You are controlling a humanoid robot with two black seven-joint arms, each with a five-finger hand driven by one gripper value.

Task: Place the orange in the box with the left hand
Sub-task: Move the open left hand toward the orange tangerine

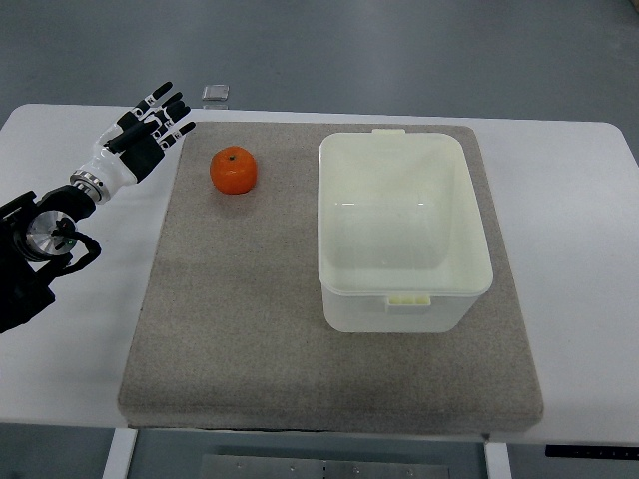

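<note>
Top view cuts off our left arm at the frame's edge; the left hand (145, 135) hovers with fingers spread, holding nothing. We see the orange (234, 171) on the mat (240, 329), between hand and box (399, 235). Beyond the mat lies 1 small unclear object (215, 94).
</note>
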